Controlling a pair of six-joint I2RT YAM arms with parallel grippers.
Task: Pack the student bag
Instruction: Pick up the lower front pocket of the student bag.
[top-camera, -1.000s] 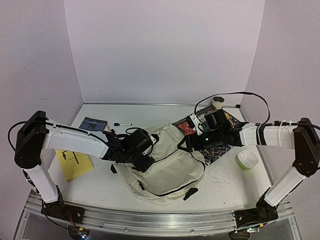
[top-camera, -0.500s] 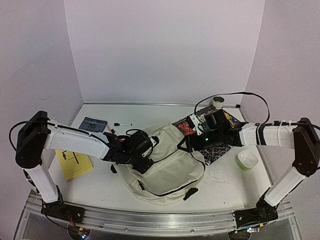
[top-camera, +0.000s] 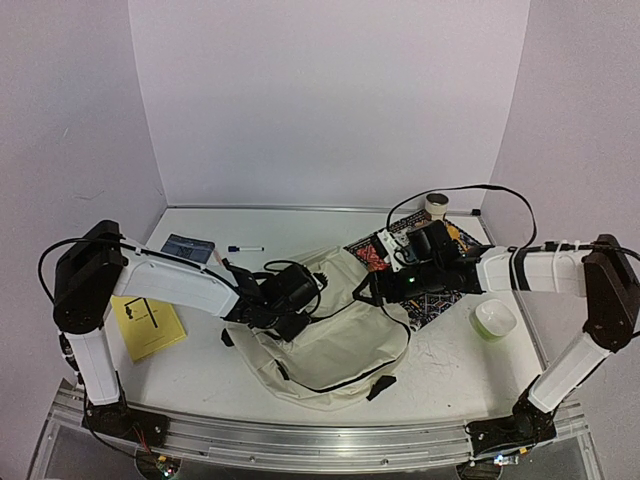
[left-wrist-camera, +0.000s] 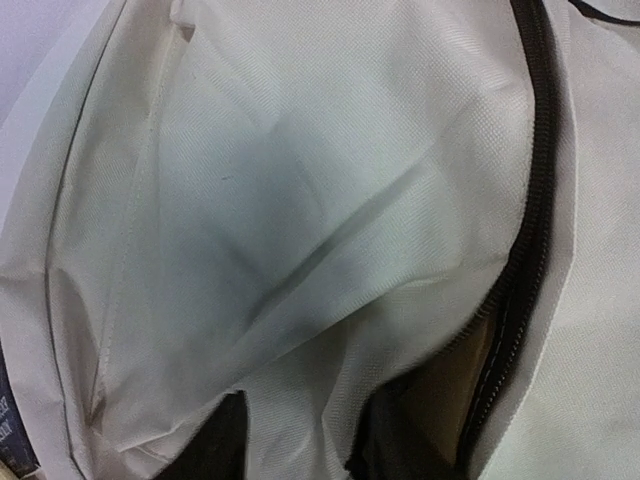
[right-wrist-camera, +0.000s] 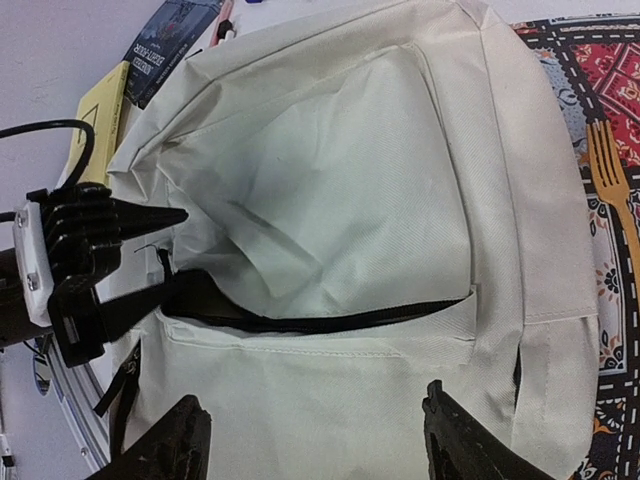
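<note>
The student bag (top-camera: 335, 345) lies flat in the middle of the table, cream fabric with black zipper lines. Its front pocket zipper (right-wrist-camera: 330, 320) stands open. My left gripper (top-camera: 295, 312) is at the bag's left edge, one finger inside the pocket mouth and one outside. In the left wrist view a fold of the bag's fabric (left-wrist-camera: 310, 400) fills the gap between the two dark fingers of the left gripper (left-wrist-camera: 305, 445), which is still open. My right gripper (right-wrist-camera: 315, 440) hovers open over the bag's front panel, nothing between its fingers.
A colourful patterned mat (top-camera: 447, 300) lies under the right arm, with a wooden fork (right-wrist-camera: 608, 190) on it. A green bowl (top-camera: 494, 320) sits at the right. A yellow booklet (top-camera: 147, 325), a dark blue book (top-camera: 187, 248) and a marker (top-camera: 243, 248) lie at the left. A small cup (top-camera: 436, 205) stands at the back.
My left gripper has shifted a little right, towards the pocket mouth, and its jaws are still open. The right arm has hardly moved.
</note>
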